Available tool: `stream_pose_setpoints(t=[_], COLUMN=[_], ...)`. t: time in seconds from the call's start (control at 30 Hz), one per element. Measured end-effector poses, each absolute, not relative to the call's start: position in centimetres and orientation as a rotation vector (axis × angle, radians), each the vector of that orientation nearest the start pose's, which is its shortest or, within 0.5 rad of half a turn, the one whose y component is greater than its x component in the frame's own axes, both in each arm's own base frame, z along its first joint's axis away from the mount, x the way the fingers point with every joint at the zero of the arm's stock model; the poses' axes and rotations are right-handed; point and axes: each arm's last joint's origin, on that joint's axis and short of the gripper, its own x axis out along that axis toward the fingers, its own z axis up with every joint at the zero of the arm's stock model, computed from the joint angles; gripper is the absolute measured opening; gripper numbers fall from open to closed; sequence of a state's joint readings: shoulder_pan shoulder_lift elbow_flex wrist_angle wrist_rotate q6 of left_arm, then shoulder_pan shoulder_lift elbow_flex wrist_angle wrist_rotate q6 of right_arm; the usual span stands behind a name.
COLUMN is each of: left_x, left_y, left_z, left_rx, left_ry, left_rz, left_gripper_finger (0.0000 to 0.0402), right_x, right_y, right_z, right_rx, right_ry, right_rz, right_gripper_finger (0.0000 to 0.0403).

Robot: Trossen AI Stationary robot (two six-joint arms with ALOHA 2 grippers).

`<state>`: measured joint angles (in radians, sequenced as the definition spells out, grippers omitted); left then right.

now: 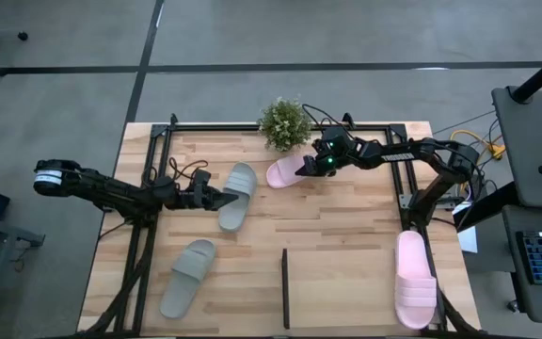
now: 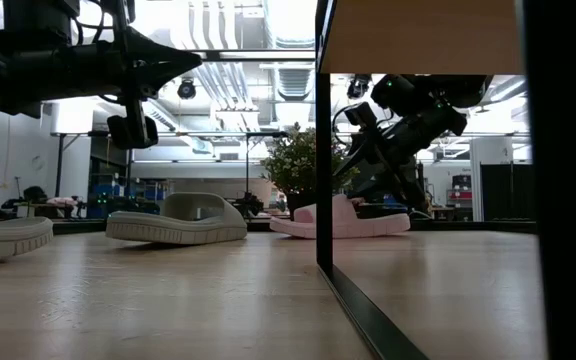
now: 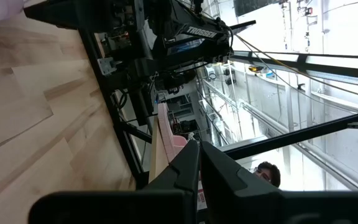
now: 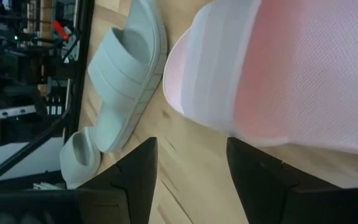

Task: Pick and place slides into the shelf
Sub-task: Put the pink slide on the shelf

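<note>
On my overhead feed, nearest me along the front edge, one pale pink slide lies at the right corner and one grey-green slide at the left, both well apart from either pincer, with the thin black strip of the shelf panel standing between them. Further in, my left gripper hangs well above the table with its fingers pressed together and nothing between them; the second grey-green slide lies just beyond its tip, and they do not touch. Further back, my right gripper sits at the strap end of the second pink slide; on its wrist feed the fingers stand spread apart and bare, the pink slide just ahead of them and the grey-green one further on. On the table-level feed this pink slide rests flat on the wood. Behind the right pincer, at the far edge of the table, stands a small potted plant
</note>
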<state>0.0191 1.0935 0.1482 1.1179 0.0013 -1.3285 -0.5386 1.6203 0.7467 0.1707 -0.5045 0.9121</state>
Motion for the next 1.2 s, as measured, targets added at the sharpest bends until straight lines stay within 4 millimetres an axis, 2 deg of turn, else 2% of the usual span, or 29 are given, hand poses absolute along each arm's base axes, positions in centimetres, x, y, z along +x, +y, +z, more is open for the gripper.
stream_pose_setpoints(t=[0.4, 0.6, 0.7, 0.97, 1.2], left_x=[18.6, 18.6, 18.6, 18.6, 18.6], left_y=[0.4, 0.4, 0.4, 0.4, 0.3], left_z=[19.1, 19.1, 19.1, 19.1, 19.0], left_rx=[-1.323, -1.323, -1.323, -1.323, -1.323], left_ry=[-0.155, -0.155, -0.155, -0.153, -0.149], left_rz=[-0.096, -0.096, -0.096, -0.098, -0.097], left_gripper_finger=[0.0000, 0.0000, 0.0000, 0.0000, 0.0000], right_x=[26.3, 26.6, 27.1, 27.5, 27.9], right_y=[-16.1, -16.5, -16.8, -17.4, -17.6], right_z=[15.8, 13.2, 12.6, 14.4, 14.8], right_rx=[1.239, 1.279, 1.289, 1.257, 1.256], right_ry=[0.534, 0.606, 0.607, 0.495, 0.486], right_rz=[-0.349, -0.366, -0.329, -0.288, -0.287], right_gripper_finger=[0.0185, 0.0185, 0.0185, 0.0185, 0.0185])
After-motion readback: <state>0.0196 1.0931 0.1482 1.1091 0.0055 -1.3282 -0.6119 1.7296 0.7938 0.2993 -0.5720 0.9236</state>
